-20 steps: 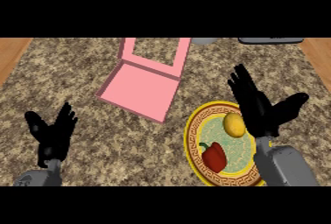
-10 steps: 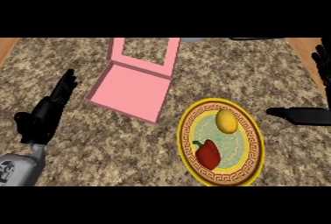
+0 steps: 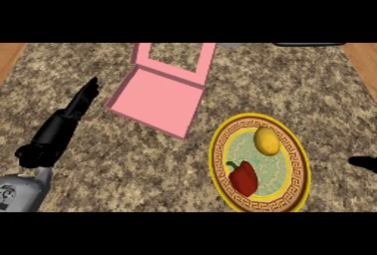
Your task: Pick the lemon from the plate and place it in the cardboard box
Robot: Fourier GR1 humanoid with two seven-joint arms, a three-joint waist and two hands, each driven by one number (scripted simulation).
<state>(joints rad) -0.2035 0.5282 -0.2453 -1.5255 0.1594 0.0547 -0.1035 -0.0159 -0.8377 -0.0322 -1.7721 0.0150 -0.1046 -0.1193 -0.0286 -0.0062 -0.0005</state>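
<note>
- Lemon (image 3: pixel 267 140) lies on the plate (image 3: pixel 294 149), in the plate's upper half toward 12 o'clock, with no hand touching it.
- Left hand (image 3: pixel 63 127) shows at 9 o'clock in the head view; its fingers (image 3: pixel 87 94) are straight and pressed together, pointing toward 1 o'clock and holding nothing.
- Those fingertips end near the left edge of the pink box (image 3: pixel 158 97), apart from it.
- Grey left forearm (image 3: pixel 22 191) enters from the lower-left corner.
- Right hand (image 3: pixel 364 163) shows only as a small black tip at the right edge, around 3 o'clock, just beside the plate; I cannot tell whether its fingers are spread or curled.
- Red pepper (image 3: pixel 244 178) lies on the same plate, at 7 o'clock from the lemon and close to it.
- Plate is round, with a yellow rim, a brown patterned band and a pale green centre, and sits at about 4 o'clock in the view.
- Box lies open at 11 o'clock, its lid raised on the far side.
- Counter (image 3: pixel 132 164) is speckled brown-and-grey stone, bare between the box and the plate.
- Wooden floor (image 3: pixel 9 55) shows at the top-left and top-right corners beyond the counter.
- A dark object (image 3: pixel 309 44) sits at the far edge near 1 o'clock; too little shows to identify it.
</note>
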